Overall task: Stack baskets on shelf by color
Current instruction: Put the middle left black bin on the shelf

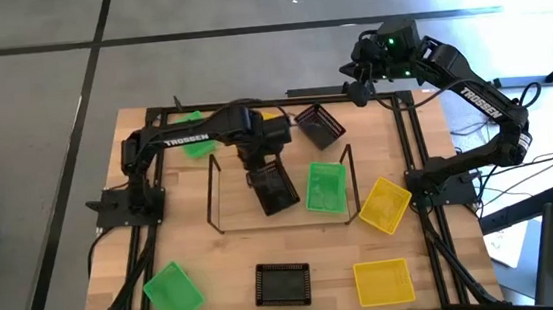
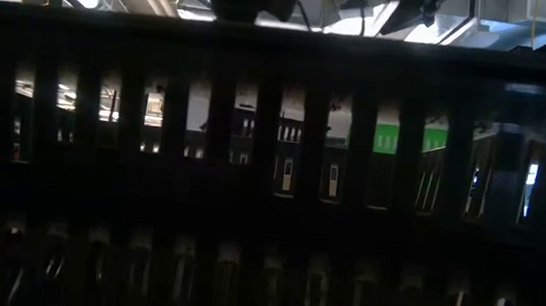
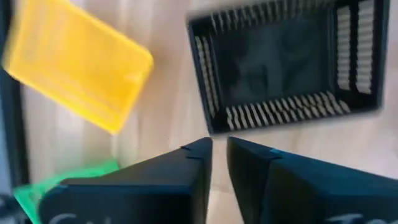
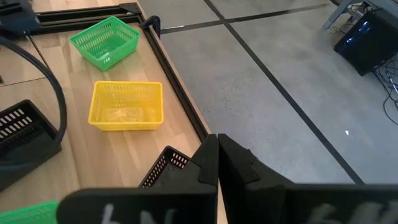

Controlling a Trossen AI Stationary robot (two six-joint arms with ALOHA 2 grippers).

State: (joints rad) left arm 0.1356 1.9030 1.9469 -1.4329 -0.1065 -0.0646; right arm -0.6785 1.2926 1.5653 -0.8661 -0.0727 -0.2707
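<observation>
Seen from above, the shelf (image 1: 224,218) holds a black basket (image 1: 275,188) and a green basket (image 1: 326,188). My left gripper (image 1: 260,159) hangs over the shelf's far edge. In its wrist view the fingers (image 3: 219,152) stand a narrow gap apart and touch nothing. A black basket (image 3: 286,62), a yellow one (image 3: 74,68) and a green one (image 3: 37,186) lie below it. My right gripper (image 1: 355,80) waits beyond the table's far edge, shut (image 4: 217,155) and empty.
A green (image 1: 193,144), a yellow (image 1: 276,125) and a black basket (image 1: 319,126) lie along the far edge. Yellow baskets (image 1: 384,206) (image 1: 383,281), a black one (image 1: 283,283) and a green one (image 1: 173,292) lie nearer. A black basket wall (image 2: 271,173) fills the low view.
</observation>
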